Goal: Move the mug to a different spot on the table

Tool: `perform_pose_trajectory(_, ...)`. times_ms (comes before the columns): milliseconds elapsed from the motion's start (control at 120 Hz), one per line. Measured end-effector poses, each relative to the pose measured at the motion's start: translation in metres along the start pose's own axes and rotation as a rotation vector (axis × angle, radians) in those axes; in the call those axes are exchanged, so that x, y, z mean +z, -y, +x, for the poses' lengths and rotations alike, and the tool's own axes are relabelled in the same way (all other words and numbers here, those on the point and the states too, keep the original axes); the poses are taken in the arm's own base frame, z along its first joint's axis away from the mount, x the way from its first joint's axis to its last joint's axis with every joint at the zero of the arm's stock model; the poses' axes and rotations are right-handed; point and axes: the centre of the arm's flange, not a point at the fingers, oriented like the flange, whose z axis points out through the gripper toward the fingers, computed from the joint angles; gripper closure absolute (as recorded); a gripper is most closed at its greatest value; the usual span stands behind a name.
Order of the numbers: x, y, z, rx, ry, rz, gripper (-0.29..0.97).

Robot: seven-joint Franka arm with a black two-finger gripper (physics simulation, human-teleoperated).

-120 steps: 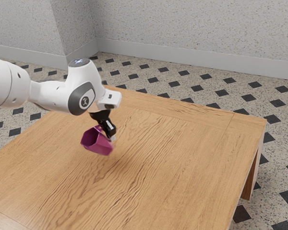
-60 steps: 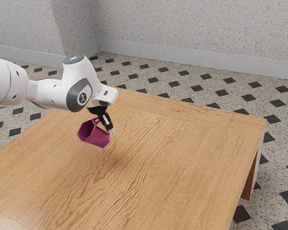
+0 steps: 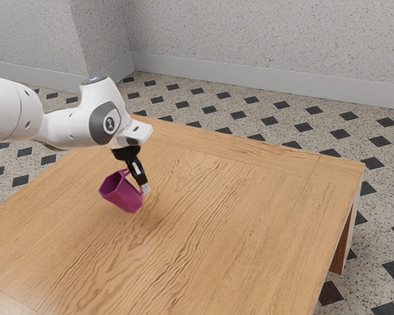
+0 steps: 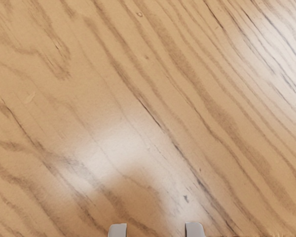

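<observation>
Saw bare wood grain of the table (image 3: 249,223) nearest the camera. From the wrist, caught two pale fingertips (image 4: 117,230) with a gap between them, tabletop grain below and a soft shadow on the wood just ahead.

Further in, over the table's part toward the exterior view's left, found the purple mug (image 3: 120,192) up in the air, clear of the tabletop, tilted. Read the gripper (image 3: 140,184) as pinching the mug by its handle: jaws clamped on the handle, one finger outside on the side toward the exterior view's right. Could not make out the second finger behind the mug. Traced the gripper up to the white arm (image 3: 65,125), stretched in above the table's edge from the exterior view's left.

Past that, noted the table's far corner and one table leg (image 3: 341,243) toward the exterior view's right. Beyond the table, logged black-and-white checkered floor (image 3: 282,108), then a speckled grey wall (image 3: 262,33) with a pale baseboard.
</observation>
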Motion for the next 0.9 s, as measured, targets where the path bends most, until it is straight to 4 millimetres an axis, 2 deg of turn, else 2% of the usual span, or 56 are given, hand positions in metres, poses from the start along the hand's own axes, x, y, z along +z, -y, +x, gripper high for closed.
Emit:
perform_pose_trajectory(250, 0.0, 0.008, 0.008, 0.152, -0.009, 0.093, 0.74)
perform_pose_trajectory(400, 0.006, 0.012, 0.0, 0.234, 0.006, 0.17, 0.73)
perform_pose_trajectory(617, -0.001, 0.012, 0.006, 0.409, 0.143, 0.335, 0.74)
perform_pose_trajectory(683, -0.001, 0.004, 0.009, 0.467, 0.227, 0.374, 0.74)
perform_pose_trajectory(758, 0.008, -0.012, 0.017, 0.513, 0.32, 0.39, 0.74)
perform_pose_trajectory(900, 0.022, -0.033, 0.021, 0.51, 0.433, 0.41, 0.74)
